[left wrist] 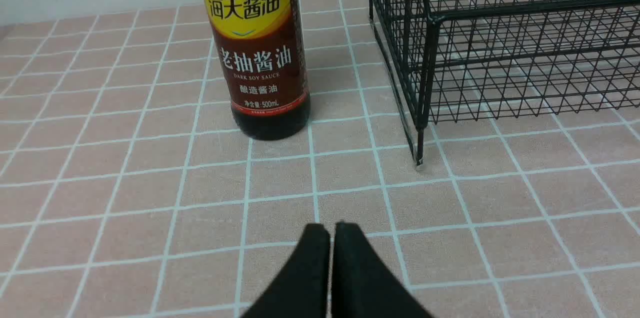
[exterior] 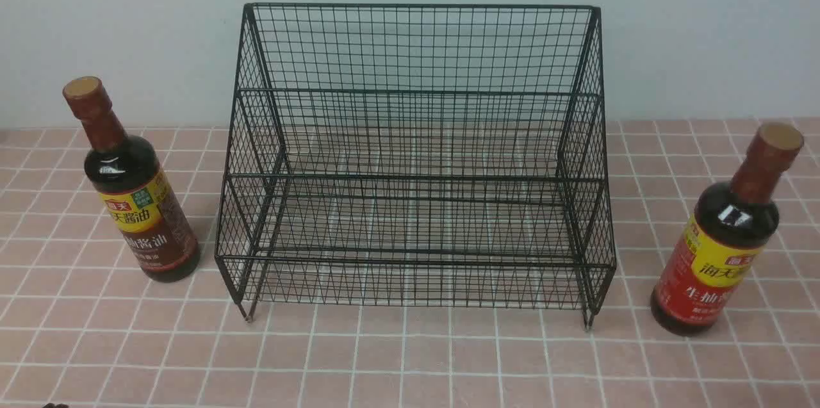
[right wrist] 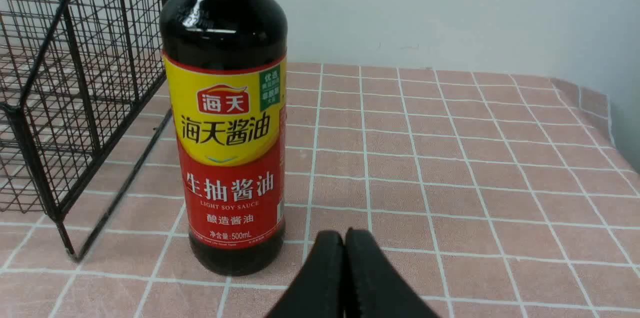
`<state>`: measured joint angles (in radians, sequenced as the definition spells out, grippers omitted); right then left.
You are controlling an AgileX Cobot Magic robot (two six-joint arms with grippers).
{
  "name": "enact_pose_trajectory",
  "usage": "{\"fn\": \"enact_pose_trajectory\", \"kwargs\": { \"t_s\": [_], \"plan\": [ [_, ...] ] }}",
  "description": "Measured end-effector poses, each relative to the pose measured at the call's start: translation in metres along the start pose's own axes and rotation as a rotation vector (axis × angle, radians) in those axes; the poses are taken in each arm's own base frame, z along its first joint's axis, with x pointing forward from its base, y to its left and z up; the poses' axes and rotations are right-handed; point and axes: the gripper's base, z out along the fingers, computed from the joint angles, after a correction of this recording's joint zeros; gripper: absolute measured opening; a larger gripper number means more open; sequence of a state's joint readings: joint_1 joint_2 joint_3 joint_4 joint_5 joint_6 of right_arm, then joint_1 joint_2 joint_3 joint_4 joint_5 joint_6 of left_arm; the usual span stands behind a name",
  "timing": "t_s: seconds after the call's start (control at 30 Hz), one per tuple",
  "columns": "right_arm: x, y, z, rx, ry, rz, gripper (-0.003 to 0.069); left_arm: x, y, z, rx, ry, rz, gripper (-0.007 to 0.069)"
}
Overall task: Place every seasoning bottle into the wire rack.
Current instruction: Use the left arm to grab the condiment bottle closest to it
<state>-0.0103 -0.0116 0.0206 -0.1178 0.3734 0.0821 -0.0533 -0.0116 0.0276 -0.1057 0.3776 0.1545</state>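
On the left, the dark soy sauce bottle (exterior: 138, 203) stands upright on the desk (exterior: 410, 363). It has a brown label under a yellow band and a tan-topped cap on a reddish-brown neck. It is outside the wire rack (exterior: 416, 164), near the rack's left side but clear of it. The left end effector (left wrist: 331, 229) is closed, its two black fingers pressed together with nothing between them. In the left wrist view it sits over bare desk, short of this bottle and not touching it.

In the middle, the black mesh rack rests on its short feet on the pink grid-patterned cloth (exterior: 128, 357) that covers the desk. Its tall back faces the pale wall (exterior: 705, 30), and its stepped tiers and sloped sides face forward.

On the right, the light soy sauce bottle (exterior: 717, 248) also stands upright on the desk, with a bright red label below a yellow band. It is outside the rack and apart from its right side. The right end effector (right wrist: 345, 235) is closed on nothing. Its tips are well above the desk, short of the bottle, and no contact shows.
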Motion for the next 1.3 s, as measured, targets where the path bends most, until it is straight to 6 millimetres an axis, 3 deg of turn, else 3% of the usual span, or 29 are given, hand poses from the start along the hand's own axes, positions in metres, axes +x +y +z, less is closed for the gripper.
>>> {"fn": "enact_pose_trajectory", "kwargs": {
  "t_s": [1.1,1.2,1.3],
  "plan": [
    [0.000,0.000,0.000,0.000,0.000,0.000,-0.0014,-0.001,0.000,0.000,-0.003,-0.013,0.004,-0.0007],
    [0.000,0.000,0.000,0.000,0.000,0.000,-0.0014,-0.007,-0.001,0.000,0.013,-0.081,-0.095,-0.0007],
    [0.000,0.000,0.000,0.000,0.000,0.000,-0.0014,-0.024,0.001,-0.003,0.039,-0.268,-0.360,-0.0007]
  ]
}}
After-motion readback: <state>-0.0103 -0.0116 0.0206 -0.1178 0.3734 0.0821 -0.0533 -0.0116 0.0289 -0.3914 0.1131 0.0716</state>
